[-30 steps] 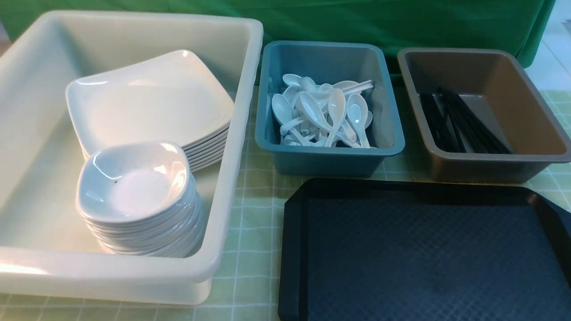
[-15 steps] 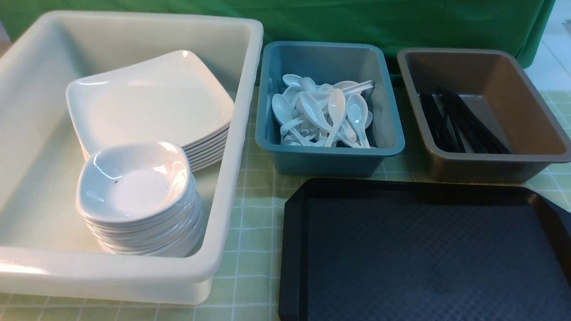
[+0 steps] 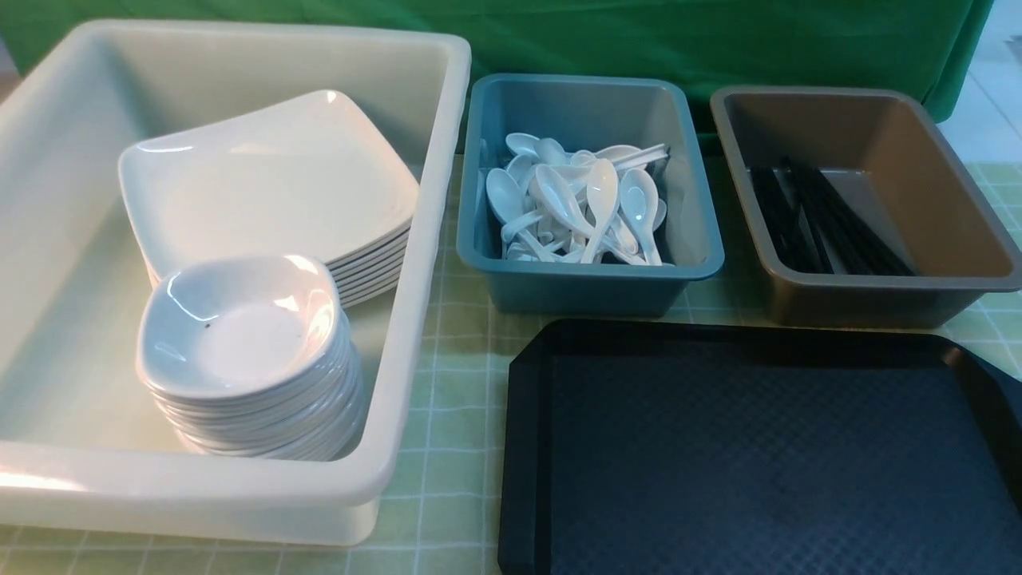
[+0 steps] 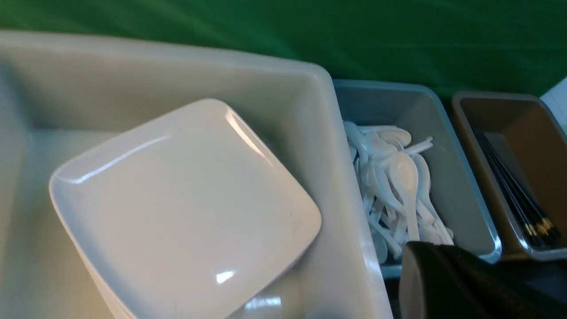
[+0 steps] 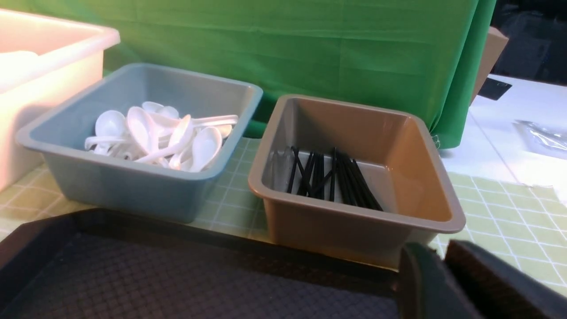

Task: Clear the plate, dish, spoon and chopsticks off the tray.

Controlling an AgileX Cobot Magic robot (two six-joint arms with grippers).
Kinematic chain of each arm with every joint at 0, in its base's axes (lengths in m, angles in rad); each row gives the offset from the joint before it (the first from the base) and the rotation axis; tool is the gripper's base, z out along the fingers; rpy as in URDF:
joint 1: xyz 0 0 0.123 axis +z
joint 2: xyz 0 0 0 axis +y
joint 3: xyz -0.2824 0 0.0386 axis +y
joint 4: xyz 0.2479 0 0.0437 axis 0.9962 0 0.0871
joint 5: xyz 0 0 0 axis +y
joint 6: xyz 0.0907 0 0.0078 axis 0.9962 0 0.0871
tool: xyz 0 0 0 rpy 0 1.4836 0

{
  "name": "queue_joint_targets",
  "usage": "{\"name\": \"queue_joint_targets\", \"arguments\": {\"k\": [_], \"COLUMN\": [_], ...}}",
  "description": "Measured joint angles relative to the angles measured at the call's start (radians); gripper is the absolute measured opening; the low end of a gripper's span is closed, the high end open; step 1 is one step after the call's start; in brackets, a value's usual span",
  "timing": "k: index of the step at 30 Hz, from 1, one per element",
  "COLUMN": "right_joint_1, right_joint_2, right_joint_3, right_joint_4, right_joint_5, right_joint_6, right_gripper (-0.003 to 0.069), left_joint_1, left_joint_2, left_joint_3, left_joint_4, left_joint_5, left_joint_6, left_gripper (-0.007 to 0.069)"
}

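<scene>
The black tray (image 3: 758,447) lies at the front right with nothing on it; it also shows in the right wrist view (image 5: 177,283). The plate (image 3: 271,184) tops a stack in the white tub and fills the left wrist view (image 4: 177,204). Small white bowls (image 3: 239,327) are stacked in front of it. Spoons (image 3: 583,204) lie piled in the blue-grey tub. Black chopsticks (image 3: 830,220) lie in the brown tub. My left gripper (image 4: 418,250) is shut and empty high above the table. My right gripper (image 5: 436,250) is shut and empty short of the tray's far right corner.
The white tub (image 3: 423,319) fills the left side. The blue-grey tub (image 3: 591,291) and the brown tub (image 3: 870,303) stand behind the tray. A green cloth (image 3: 639,40) hangs at the back. Checked green tablecloth (image 3: 455,399) shows between tub and tray.
</scene>
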Motion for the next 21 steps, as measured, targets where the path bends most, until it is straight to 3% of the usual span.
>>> {"name": "queue_joint_targets", "arguments": {"k": [9,21], "right_joint_1": [-0.001,-0.001], "right_joint_2": [-0.126,-0.137], "right_joint_3": [0.201,0.261], "right_joint_4": [-0.106,-0.113], "right_joint_5": [-0.038,-0.03], "right_joint_6": [0.0,0.0], "right_gripper": [0.0095,0.0121], "left_joint_1": [-0.004,-0.004], "left_joint_2": [-0.159,-0.316], "left_joint_3": [0.337,0.448], "left_joint_4": [0.004,0.012], "left_joint_5": [0.003,0.0], "left_joint_6": [0.004,0.008], "left_gripper": [-0.0012,-0.0012]}}
